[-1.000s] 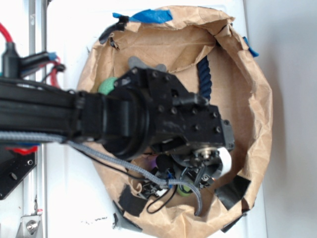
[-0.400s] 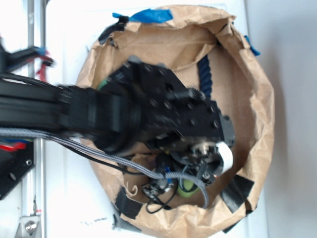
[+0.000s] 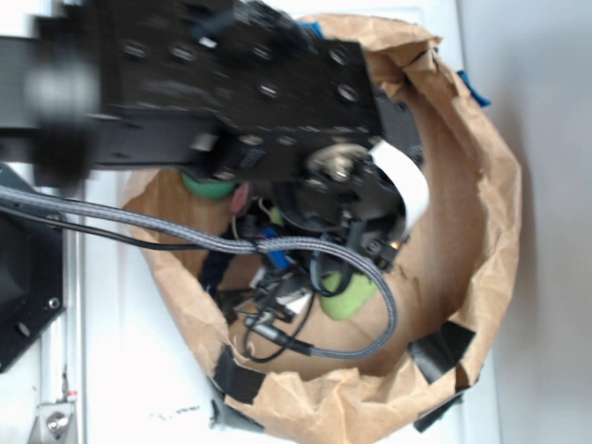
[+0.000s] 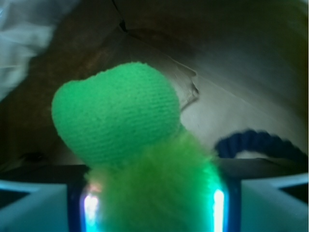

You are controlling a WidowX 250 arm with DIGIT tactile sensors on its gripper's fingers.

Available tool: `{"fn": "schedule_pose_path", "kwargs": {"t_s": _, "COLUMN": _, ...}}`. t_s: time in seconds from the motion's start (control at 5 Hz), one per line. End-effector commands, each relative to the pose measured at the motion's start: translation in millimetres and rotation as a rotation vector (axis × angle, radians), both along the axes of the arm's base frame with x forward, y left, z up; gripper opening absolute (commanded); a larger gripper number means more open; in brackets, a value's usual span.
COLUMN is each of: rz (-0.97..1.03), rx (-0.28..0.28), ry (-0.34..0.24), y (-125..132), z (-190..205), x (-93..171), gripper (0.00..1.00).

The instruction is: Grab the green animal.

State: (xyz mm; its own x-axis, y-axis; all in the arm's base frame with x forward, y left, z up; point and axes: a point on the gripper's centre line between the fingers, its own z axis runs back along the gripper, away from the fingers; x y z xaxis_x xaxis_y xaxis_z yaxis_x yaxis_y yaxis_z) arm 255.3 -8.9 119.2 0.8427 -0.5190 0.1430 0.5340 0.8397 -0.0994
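- Green animal (image 4: 145,159) clamped in the pincer (image 4: 153,205): fuzzy yellow-green middle squeezed between the two pale blue fingers (image 4: 34,205) at the bottom of the wrist view, fur pressed against both inner faces.
- Smooth rounded green end of the toy sticking out beyond the fingertips, filling the middle of the wrist view, knit texture sharp.
- Green glow along both inner edges of the fingers where fur meets them.
- Seen from the exterior camera as a lime-green lump (image 3: 347,294) just beneath the black wrist assembly, partly hidden by the grey braided cable (image 3: 166,225) and loose black wires; pincer itself mostly hidden there (image 3: 344,268).
- Toy positioned over the inside of the brown paper bag (image 3: 481,213), toward its lower middle; contact with the bag floor not discernible.
- Dark blue rope (image 4: 258,142) curving behind and to the right of the toy in the wrist view, apart from it.
- Plain darker green ball (image 3: 208,186) at the left inside edge of the bag, under the black arm, well apart from the gripped toy.
- Bag rim rolled down, patched with black tape (image 3: 444,351) at the lower right, resting on the white surface (image 3: 536,92).
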Motion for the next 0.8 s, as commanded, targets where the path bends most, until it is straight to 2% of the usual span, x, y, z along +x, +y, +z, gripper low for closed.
{"fn": "schedule_pose_path", "kwargs": {"t_s": 0.0, "rz": 0.48, "rx": 0.071, "ry": -0.146, "y": 19, "z": 73, "x": -1, "gripper": 0.0}}
{"fn": "schedule_pose_path", "kwargs": {"t_s": 0.2, "rz": 0.67, "rx": 0.109, "ry": -0.152, "y": 26, "z": 85, "x": 0, "gripper": 0.0}}
{"fn": "schedule_pose_path", "kwargs": {"t_s": 0.6, "rz": 0.755, "rx": 0.133, "ry": -0.142, "y": 29, "z": 86, "x": 0, "gripper": 0.0}}
